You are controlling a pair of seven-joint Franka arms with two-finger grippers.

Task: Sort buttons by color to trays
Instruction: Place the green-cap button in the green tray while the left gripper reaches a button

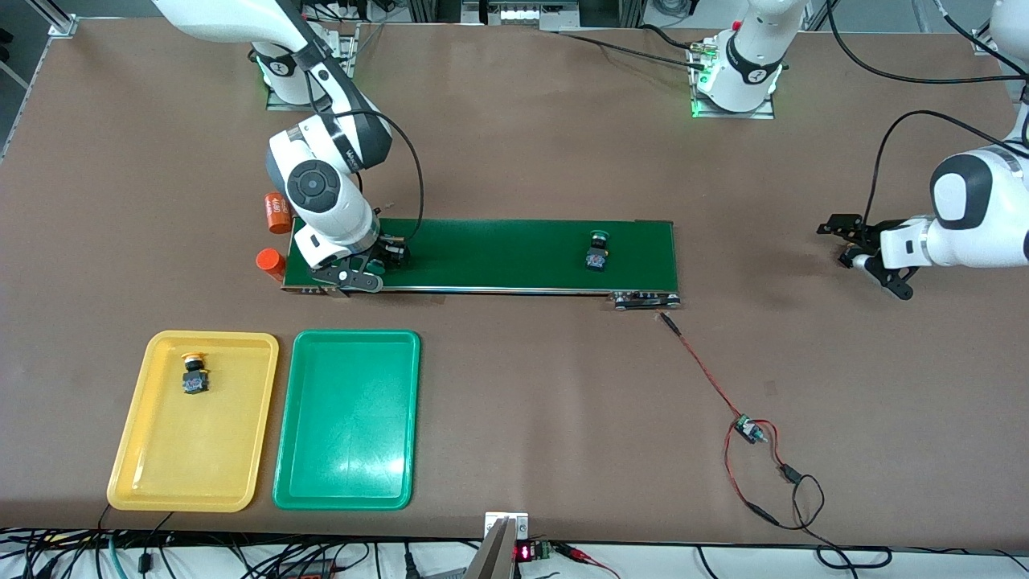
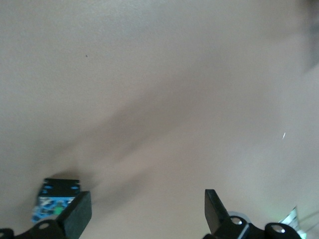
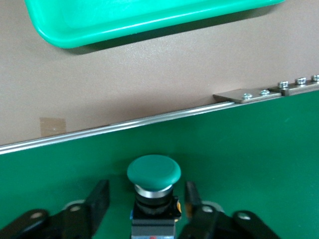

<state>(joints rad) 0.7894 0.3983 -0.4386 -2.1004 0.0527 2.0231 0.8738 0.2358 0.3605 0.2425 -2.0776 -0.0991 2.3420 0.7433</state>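
right claw [image 3: 142,201] down on conveyor belt [image 1: 498,253] at right arm's end, fingers either side of green button [image 3: 153,174], not clearly gripping. left claw [image 1: 852,241] open, waiting over bare surface [image 1: 563,402]. second green button [image 1: 597,251] on belt; yellow button [image 1: 194,374] in yellow tray [image 1: 137,450]; green tray [image 1: 346,482] beside.

This is a robotics lab or test cell. Two white arms are bolted by metal base plates to a wide brown bench [image 1: 514,378], their status lights glowing green. A short dark-green conveyor belt [image 1: 498,253] lies across the bench, wired by red and black leads to a small bare circuit board [image 1: 749,429]. Bundles of cable hang along the bench edge, and aluminium framing shows at the corners.
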